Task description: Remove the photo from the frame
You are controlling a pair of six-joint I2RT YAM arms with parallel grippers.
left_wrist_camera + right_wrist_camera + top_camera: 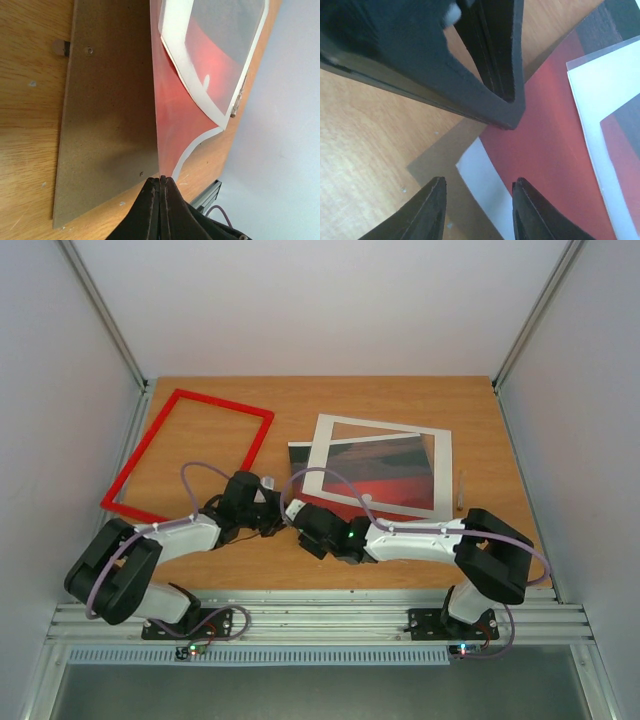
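The left gripper (161, 182) is clamped on the near corner of the photo (172, 125), holding that edge raised off the brown backing board (105, 125) near the centre of the table (400, 400). The right gripper (479, 180) hovers with its jaws parted just beside it. The red frame (140, 448) lies flat at nine o'clock, well apart from the photo.

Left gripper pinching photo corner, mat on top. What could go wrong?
The photo bows in the left gripper; pulling may crease or tear it.
The white mat lies on it and could drag along.
The right gripper stands open, gripping nothing; the backing board may slide.
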